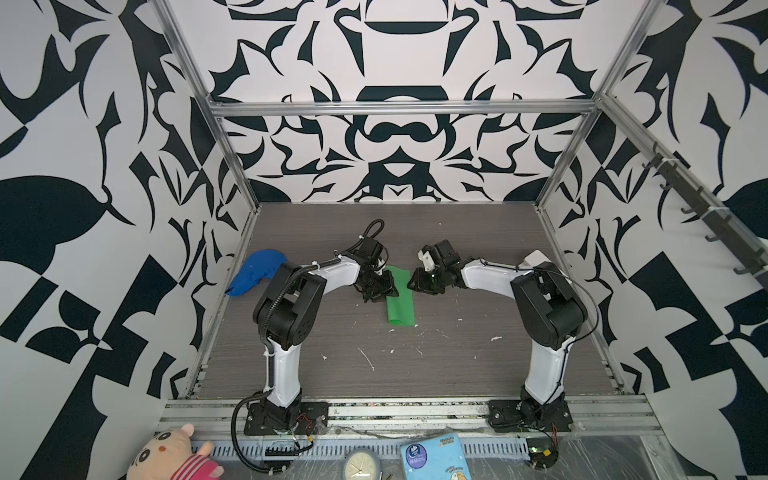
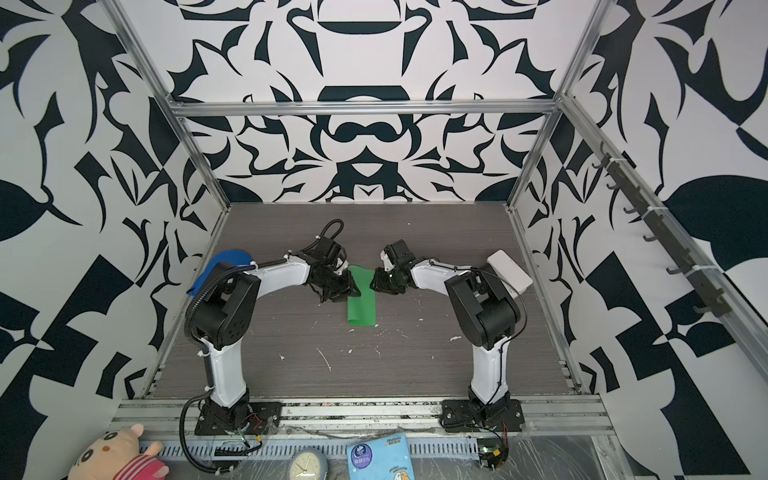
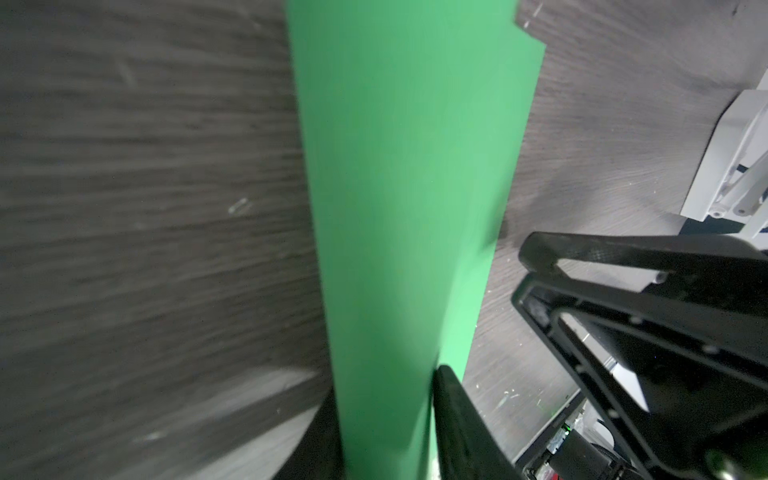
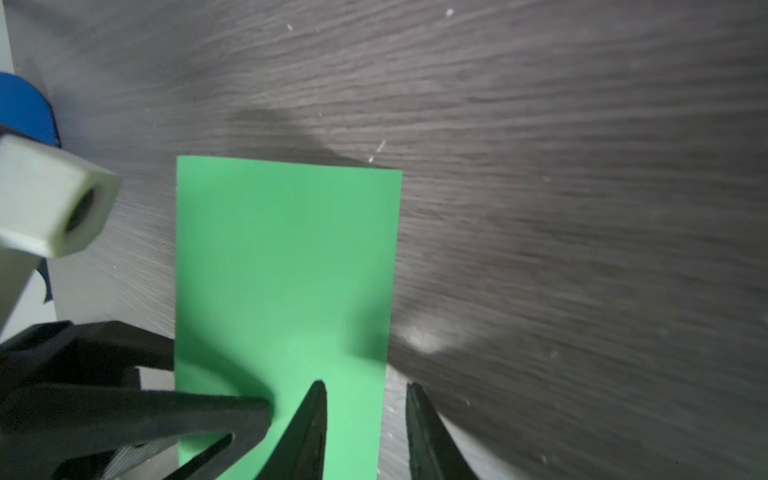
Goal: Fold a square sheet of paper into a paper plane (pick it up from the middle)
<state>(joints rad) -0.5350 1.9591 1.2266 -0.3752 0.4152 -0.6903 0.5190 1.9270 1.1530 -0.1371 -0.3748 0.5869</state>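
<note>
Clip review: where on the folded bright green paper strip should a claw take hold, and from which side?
Probably a long edge of the folded bright green paper strip, approached low from the side with one finger over and one under. It lies flat and thin on the grey wood-grain table, leaving nothing to pinch from above. The right claw is open there.

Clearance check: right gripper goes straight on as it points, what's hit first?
Probably the green paper: a fingertip of the right gripper overlaps it in its wrist view, table beyond. Depth unclear.
</note>
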